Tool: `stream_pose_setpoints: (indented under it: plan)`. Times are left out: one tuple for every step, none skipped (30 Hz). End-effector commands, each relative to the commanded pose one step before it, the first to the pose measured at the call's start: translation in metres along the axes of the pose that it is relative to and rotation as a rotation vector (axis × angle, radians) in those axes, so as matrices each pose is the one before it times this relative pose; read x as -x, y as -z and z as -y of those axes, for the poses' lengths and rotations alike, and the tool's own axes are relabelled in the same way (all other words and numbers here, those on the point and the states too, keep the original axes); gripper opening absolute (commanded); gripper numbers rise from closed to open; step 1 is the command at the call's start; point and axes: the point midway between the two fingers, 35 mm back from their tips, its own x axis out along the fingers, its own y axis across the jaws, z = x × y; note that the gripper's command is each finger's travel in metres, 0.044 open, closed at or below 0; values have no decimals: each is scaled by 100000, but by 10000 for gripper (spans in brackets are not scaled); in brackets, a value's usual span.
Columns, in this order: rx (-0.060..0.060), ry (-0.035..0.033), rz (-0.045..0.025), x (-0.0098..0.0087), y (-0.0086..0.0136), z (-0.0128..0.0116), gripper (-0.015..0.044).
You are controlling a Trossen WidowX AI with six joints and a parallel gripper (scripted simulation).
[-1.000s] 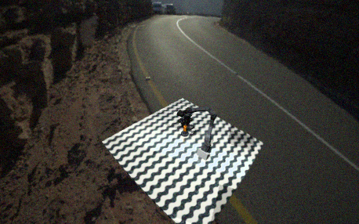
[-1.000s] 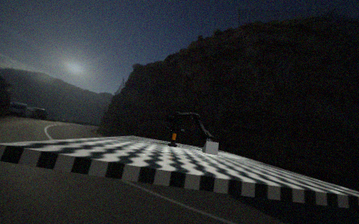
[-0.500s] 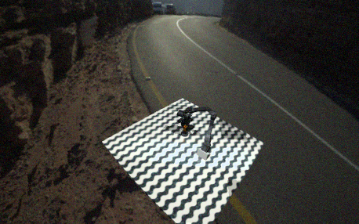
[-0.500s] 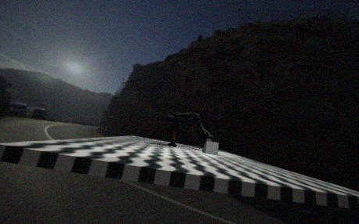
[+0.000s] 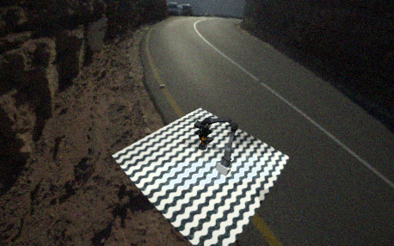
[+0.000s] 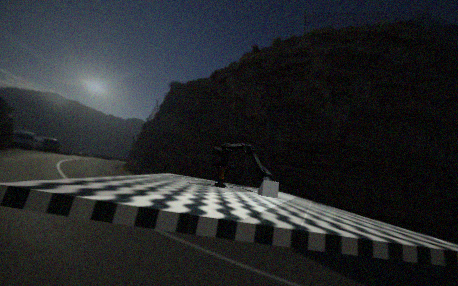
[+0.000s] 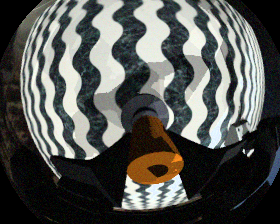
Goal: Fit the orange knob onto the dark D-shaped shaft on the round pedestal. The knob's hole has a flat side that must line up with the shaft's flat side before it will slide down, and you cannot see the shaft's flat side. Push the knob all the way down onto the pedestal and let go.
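The orange knob (image 5: 203, 140) (image 6: 222, 175) (image 7: 155, 171) is held upright, its near end with a dark hole facing the wrist camera. My gripper (image 5: 203, 138) (image 6: 222, 170) (image 7: 154, 142) is shut on it, one dark finger on each side. The round grey pedestal (image 5: 202, 147) (image 6: 219, 185) (image 7: 129, 111) is under the knob's far end, which overlaps its disc in the wrist view. A dark arc shows on the disc beside the knob. The D-shaped shaft cannot be made out, and how far the knob is down on it cannot be told.
The arm's pale base block (image 5: 223, 169) (image 6: 269, 188) stands on the wavy black-and-white striped table top (image 5: 185, 211) (image 6: 140, 200) (image 7: 153, 40). The arm (image 5: 229, 148) (image 6: 258, 164) arches from it to the pedestal. A dark road and rock slopes surround the table top.
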Motion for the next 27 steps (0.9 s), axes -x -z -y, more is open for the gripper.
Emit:
stream_pose_setpoints:
  plan:
    - [3192, 12, 281, -29, -2, 9, 0]
    - [1227, 0, 0, -10, 0, 0, 0]
    - [1477, 0, 1, -12, 0, 0, 0]
    - [689, 0, 0, -6, 0, 0, 0]
    - [0, 0, 0, 0, 0, 0, 0]
    - [0, 0, 0, 0, 0, 0, 0]
    - [0, 0, 0, 0, 0, 0, 0]
    - [0, 0, 0, 0, 0, 0, 0]
    - [-507, 1, -3, 53, 5, 3, 0]
    - [-1072, 3, -8, 141, 11, 12, 0]
    - [-1021, 4, -9, 171, 10, 21, 0]
    - [-1004, 5, -10, 232, 3, 31, 0]
    - [-447, 4, -5, 164, -21, 26, 0]
    - [-1, -1, 0, 7, -13, -16, 0]
    - [-654, 0, 0, -1, 1, 4, 0]
    - [-1396, 1, 0, -9, 7, 22, 0]
    - [-2152, 0, 1, -31, 17, 9, 0]
    - [-1035, -3, 2, -45, 10, -46, 0]
    - [-2, -3, 2, -35, -5, -41, 0]
    - [-3, -3, 2, -45, -9, -44, 0]
    - [-3, -3, 3, -52, -11, -49, 0]
    - [-3, -4, 3, -56, -11, -49, 0]
    - [-3, -4, 3, -59, -8, -49, 0]
    - [-4, -4, 2, -52, 4, -63, 0]
    - [-1, -1, 1, -35, 9, -16, 0]
    - [0, 0, 0, -17, 10, -1, 0]
    - [-1, -1, 3, -78, 11, 7, 0]
